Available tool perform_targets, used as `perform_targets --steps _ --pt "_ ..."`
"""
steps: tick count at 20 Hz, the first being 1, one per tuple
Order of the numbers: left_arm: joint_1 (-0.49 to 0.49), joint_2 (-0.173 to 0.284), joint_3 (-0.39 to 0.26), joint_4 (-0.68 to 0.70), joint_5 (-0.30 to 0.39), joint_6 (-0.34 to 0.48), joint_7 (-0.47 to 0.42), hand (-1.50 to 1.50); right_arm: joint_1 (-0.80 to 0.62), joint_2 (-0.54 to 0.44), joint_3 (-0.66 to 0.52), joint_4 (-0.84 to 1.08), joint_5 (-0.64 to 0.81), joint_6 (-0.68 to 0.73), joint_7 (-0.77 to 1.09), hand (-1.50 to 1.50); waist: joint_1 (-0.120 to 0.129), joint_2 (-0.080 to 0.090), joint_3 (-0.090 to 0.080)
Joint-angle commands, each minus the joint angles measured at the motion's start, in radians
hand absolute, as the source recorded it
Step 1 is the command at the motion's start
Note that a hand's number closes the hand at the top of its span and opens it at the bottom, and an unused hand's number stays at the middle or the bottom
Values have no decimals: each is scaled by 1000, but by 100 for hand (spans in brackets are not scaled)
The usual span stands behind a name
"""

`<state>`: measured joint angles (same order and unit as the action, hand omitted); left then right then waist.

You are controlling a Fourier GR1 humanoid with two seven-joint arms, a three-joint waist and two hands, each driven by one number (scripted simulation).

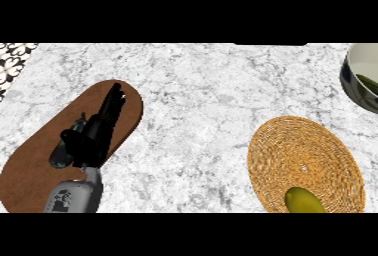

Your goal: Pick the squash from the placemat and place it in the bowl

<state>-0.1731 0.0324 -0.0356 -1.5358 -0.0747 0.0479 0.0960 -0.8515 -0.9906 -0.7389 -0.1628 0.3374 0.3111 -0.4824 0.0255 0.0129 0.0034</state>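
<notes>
Fingers (111,107) of left hand (96,132) straight together, squash (304,201) cut off, bowl (360,80) half out of view

No readable text anywhere — no words, numbers, brands or signs. Only a small dark mark on the grey left forearm (71,197), too blurred to make out as letters or a logo. Nothing printed on the counter (207,90), the bowl (362,75) or either mat — just a black-and-white pattern at the top left corner (15,57), no lettering in it.
</notes>
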Motion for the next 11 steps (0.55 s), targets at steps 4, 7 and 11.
perform_targets --steps 4,7,11 --pt "48 37 20 11 27 -52 -51 0 91 -60 -43 7 -68 181 -50 -150 2 -1 1" --pt "25 19 28 14 24 -26 -49 0 159 -21 -22 -10 -61 197 -115 -150 -1 -1 1" --pt "12 14 -1 -38 5 -17 24 0 175 -47 -16 -16 -61 214 -114 -150 6 0 2"
